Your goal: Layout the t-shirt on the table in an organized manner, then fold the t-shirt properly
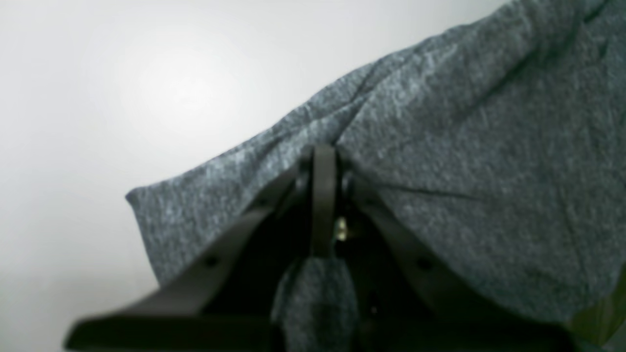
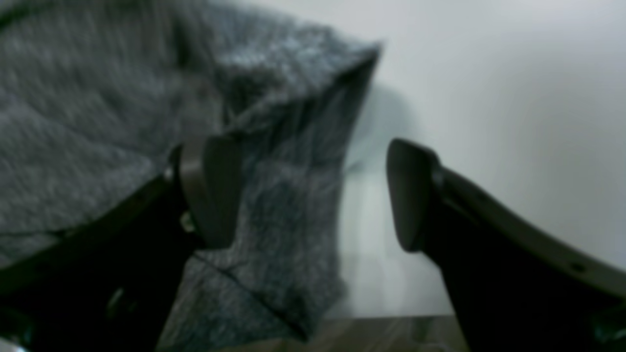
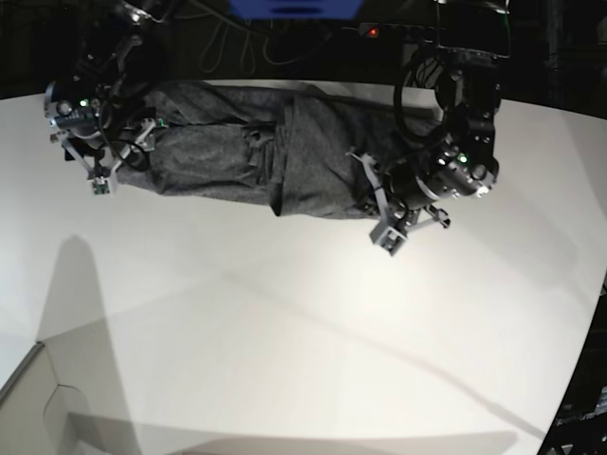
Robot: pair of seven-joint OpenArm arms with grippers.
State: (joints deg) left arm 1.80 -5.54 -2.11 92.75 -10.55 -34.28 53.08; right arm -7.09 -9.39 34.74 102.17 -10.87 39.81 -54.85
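The charcoal-grey t-shirt (image 3: pixel 256 156) lies in a long folded band across the white counter (image 3: pixel 303 332), toward twelve o'clock in the base view. At its three o'clock end the left pincer (image 1: pixel 323 166) is pinched shut above the cloth, nothing between its fingers. At the nine o'clock end the right pincer (image 2: pixel 313 195) stands wide apart, one finger (image 2: pixel 210 190) apparently resting on the fabric, though the blur leaves contact uncertain, and the other over bare counter.

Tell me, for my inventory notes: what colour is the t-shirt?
Heathered dark charcoal grey t-shirt, plain; clearest in the left wrist view.
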